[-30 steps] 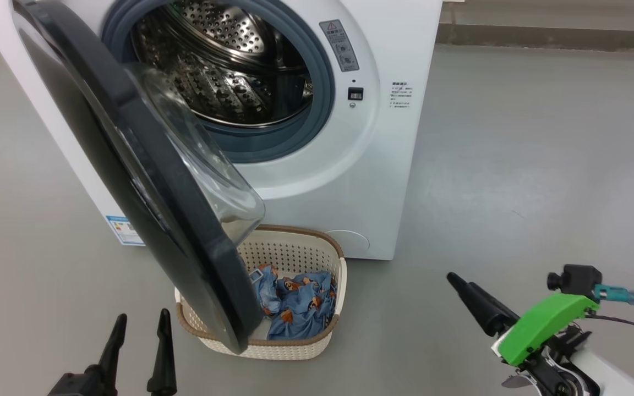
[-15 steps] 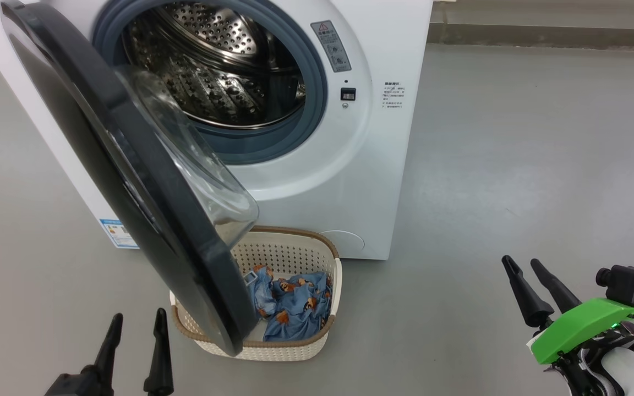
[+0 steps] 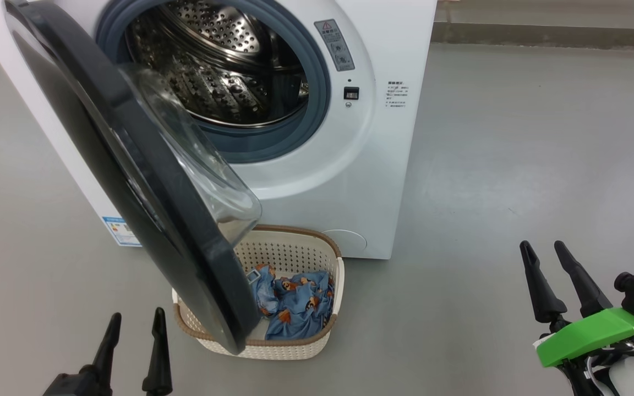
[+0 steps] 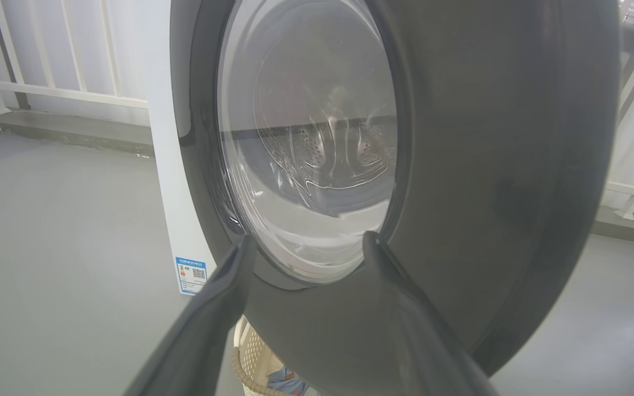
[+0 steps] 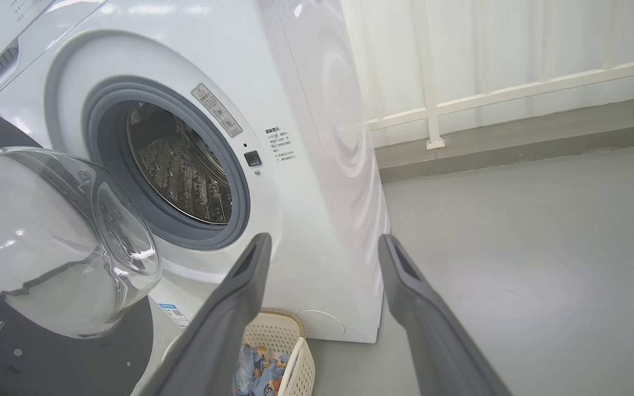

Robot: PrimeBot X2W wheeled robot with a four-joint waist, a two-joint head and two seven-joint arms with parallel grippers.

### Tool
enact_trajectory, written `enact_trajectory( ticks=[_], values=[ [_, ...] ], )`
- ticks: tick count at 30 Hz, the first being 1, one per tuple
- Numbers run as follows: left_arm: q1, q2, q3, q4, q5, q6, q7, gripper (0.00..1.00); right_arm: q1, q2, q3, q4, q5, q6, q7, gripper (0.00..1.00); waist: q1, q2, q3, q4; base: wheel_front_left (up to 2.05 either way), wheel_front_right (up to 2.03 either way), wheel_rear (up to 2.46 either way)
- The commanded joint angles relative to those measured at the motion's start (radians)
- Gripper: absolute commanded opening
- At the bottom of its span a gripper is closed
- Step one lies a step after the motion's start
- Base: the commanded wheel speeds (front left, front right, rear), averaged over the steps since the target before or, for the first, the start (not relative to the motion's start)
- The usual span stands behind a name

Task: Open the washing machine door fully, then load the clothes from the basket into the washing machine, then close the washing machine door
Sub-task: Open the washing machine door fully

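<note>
Head view: the washing machine is standing on the grey floor toward its far edge, with the drum and grey gasket showing through the opening. The door is hanging partly open, swung out on its left-hand hinge, its glass bowl bulging back toward the machine. The basket is sitting on the floor just in front of the machine's bottom edge, and the door's lower rim is covering the basket's left part from this angle; whether they are touching I cannot tell. The clothes, blue with orange-brown figures, are lying bunched inside the basket. A blue sticker is showing low on the machine's side, left of the door.

The left gripper is hovering near the bottom edge of the view, just left of the basket, fingers apart and holding nothing. In the left wrist view those fingers are pointing at the outer face of the door, close to its black rim. The right gripper is hanging over bare floor well to the right of the machine, fingers spread and empty. In the right wrist view it is facing the machine's front right corner.
</note>
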Motion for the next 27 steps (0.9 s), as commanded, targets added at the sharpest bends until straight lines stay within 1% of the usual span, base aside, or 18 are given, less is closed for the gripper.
enact_trajectory(
  ticks=[1, 7, 11, 20, 27],
  values=[
    [-0.019, 0.009, 0.033, -0.027, 0.006, -0.004, -0.006, 1.0, 0.009, -0.007, -0.006, -0.033, -0.032, 0.006, -0.012, 1.0, 0.0, -0.0001, 0.001, 0.002, 0.0, 0.0, 0.0],
    [-0.021, 0.009, 0.033, -0.025, 0.005, -0.003, -0.006, 1.0, 0.043, 0.015, -0.05, -0.051, -0.104, 0.006, -0.012, 1.0, 0.0, -0.0001, 0.001, 0.006, 0.0, 0.0, 0.0],
    [-0.024, 0.009, 0.034, -0.023, 0.003, -0.003, -0.006, 1.0, 0.067, 0.03, -0.065, -0.049, -0.13, 0.006, -0.012, 1.0, 0.0, -0.0001, 0.0, 0.009, 0.0, 0.0, 0.0],
    [-0.026, 0.009, 0.043, -0.021, 0.004, -0.004, -0.006, 1.0, 0.09, 0.05, -0.076, -0.046, -0.148, 0.006, -0.012, 1.0, 0.0, -0.0001, -0.001, 0.003, 0.0, 0.0, 0.0],
    [-0.038, 0.009, 0.044, -0.017, 0.004, -0.004, -0.006, 1.0, 0.089, 0.052, -0.082, -0.048, -0.149, 0.006, -0.012, 1.0, 0.0, -0.0001, -0.001, 0.003, 0.0, 0.0, 0.0]
  ],
)
